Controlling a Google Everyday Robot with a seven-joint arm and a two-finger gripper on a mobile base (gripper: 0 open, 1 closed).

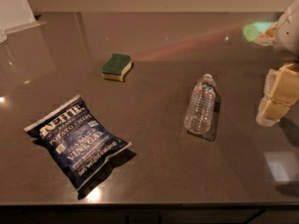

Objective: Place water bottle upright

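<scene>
water bottle [202,107], one; pincer [276,97] at right

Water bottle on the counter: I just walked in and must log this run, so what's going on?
The water bottle lies on its side on the dark counter, cap pointing away, with nothing holding it. The robot's gripper hangs to its right, apart from it. A green sponge and a chip bag lie farther left.

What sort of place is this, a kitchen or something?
Probably a kitchen or break-room counter: a dark polished countertop holds a dish sponge, a bag of potato chips and a water bottle lying on its side. The robot's gripper hangs at the right edge, apart from the bottle.
</scene>
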